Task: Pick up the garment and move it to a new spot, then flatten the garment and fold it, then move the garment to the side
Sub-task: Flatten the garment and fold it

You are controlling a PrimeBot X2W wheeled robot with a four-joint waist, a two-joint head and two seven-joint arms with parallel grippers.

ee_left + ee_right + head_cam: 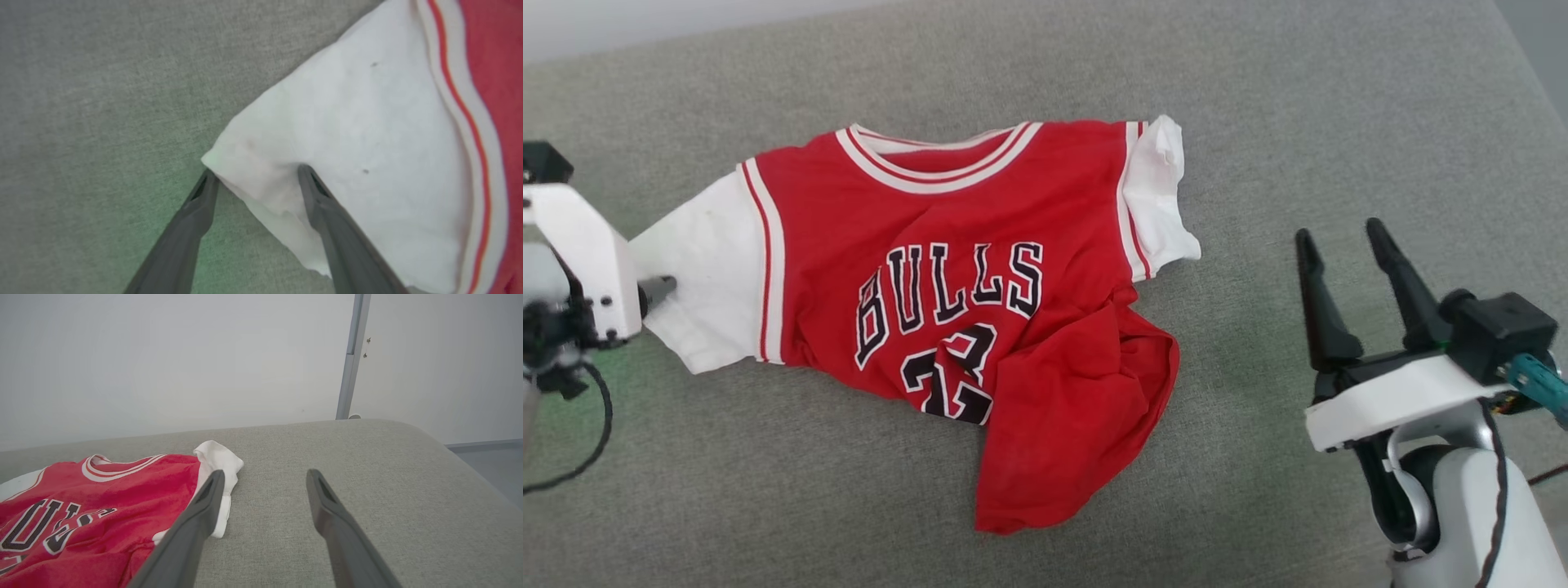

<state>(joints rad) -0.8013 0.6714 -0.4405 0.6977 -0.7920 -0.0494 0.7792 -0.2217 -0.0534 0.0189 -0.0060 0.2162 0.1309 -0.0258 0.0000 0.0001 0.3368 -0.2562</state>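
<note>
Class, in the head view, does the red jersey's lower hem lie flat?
No, a lower flap of the garment is folded over part of the number.

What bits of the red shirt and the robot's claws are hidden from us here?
Head view: the jersey number, partly covered by its own flipped-up hem.
Left wrist view: whether the left claw touches the white sleeve; too soft to tell.
Right wrist view: the lettering, cut off by the left edge.
</note>
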